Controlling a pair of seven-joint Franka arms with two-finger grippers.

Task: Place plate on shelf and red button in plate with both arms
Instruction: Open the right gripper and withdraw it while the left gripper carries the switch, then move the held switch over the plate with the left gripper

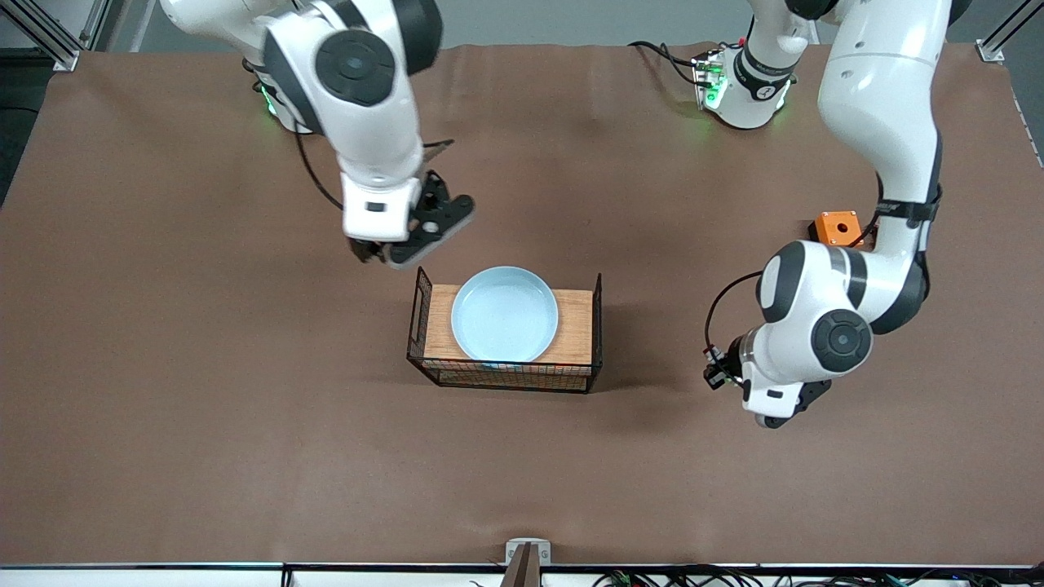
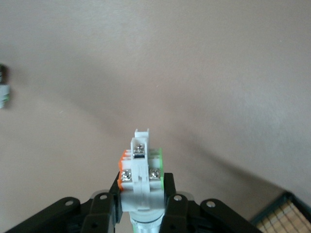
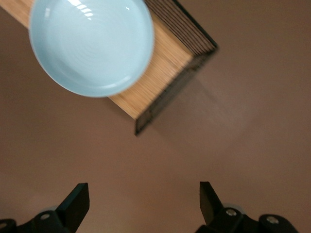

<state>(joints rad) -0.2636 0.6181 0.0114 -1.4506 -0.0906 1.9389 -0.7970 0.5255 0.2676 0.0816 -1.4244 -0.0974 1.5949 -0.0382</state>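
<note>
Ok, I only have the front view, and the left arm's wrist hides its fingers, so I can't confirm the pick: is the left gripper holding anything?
Observer: Yes. The left wrist view shows the left gripper shut on the red button, a white-grey switch part with orange and green on its sides.
Operator: Is it sitting straight in the grip?
Observer: It points out in line with the fingers, which clamp its lower body from both sides.
Operator: And is the right gripper empty?
Observer: Yes. The right gripper is open with nothing between its fingers, over bare table beside the wire basket that holds the plate.
</note>
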